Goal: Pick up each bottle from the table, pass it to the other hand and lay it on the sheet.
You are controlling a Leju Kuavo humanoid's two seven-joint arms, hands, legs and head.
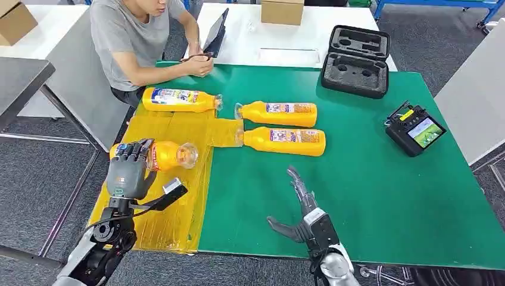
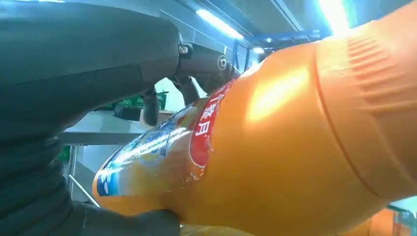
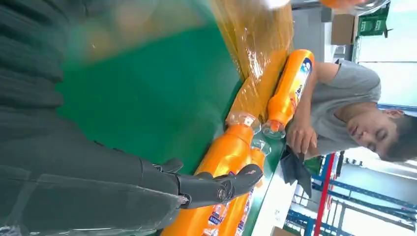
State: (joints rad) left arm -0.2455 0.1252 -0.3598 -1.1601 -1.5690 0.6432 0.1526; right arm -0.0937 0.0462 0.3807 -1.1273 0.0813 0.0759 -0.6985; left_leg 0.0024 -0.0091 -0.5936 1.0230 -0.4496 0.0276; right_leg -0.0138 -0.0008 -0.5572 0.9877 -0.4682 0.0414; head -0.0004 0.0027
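the left hand (image 1: 130,170) wraps its fingers around a bottle (image 1: 170,155) above the yellow sheet's (image 1: 178,214) left part. another bottle (image 1: 180,99) lies at the sheet's far edge, near a seated person (image 1: 137,42). two bottles (image 1: 280,113) (image 1: 286,141) lie on the green table (image 1: 369,196). the right hand (image 1: 304,217) hovers low, fingers spread, holding nothing.

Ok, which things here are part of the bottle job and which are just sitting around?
Part of the job:
- orange plastic bottle held by the left hand
- orange bottle lying on the sheet
- two orange bottles on the green mat
- translucent yellow sheet
- right hand, fingers apart

Just lying about:
- black foam-lined case
- black handheld controller with screen
- cardboard box
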